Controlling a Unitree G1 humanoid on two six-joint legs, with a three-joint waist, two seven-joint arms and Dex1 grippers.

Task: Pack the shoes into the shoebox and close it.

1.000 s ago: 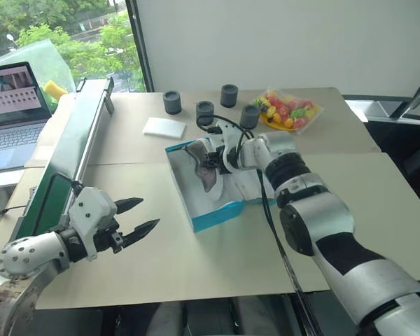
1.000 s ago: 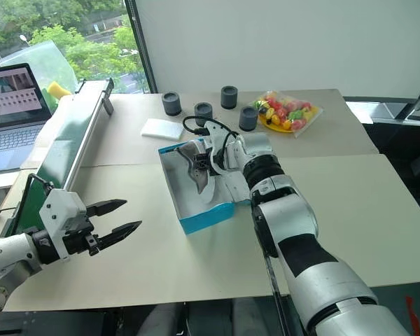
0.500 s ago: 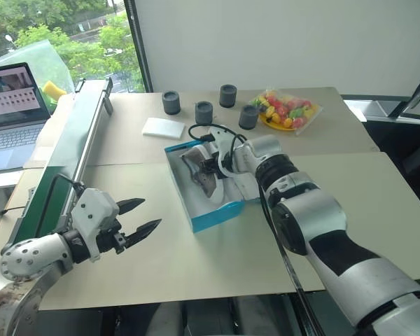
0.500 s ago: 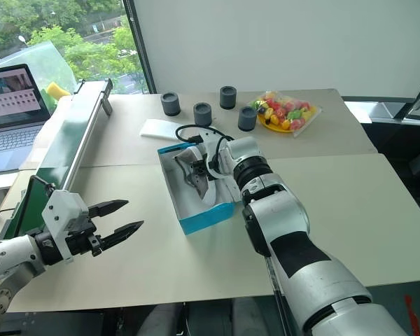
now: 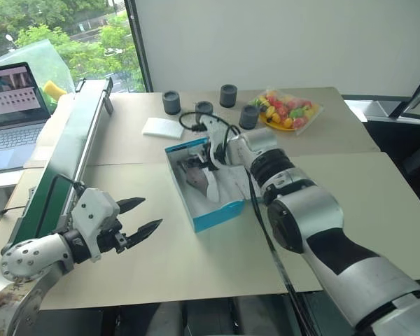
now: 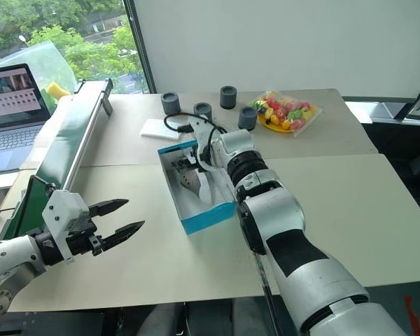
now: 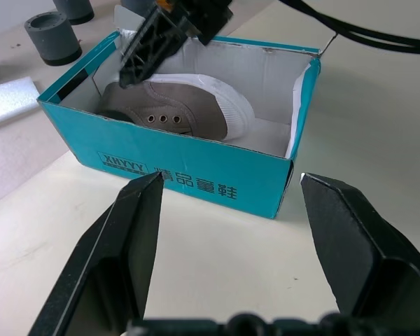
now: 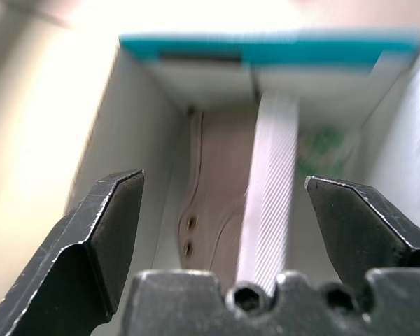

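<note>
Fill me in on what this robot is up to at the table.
It is packing shoes into a blue shoebox. The right gripper hangs open above the box, holding nothing, with one grey shoe lying on its side inside. The left gripper is open too, off to the side over the table.

Blue box (image 7: 196, 183) side wall, dark print "XHYYY" in a small frame, a row of Chinese characters beside it, laptop (image 5: 12, 112) screen content too small to read
</note>
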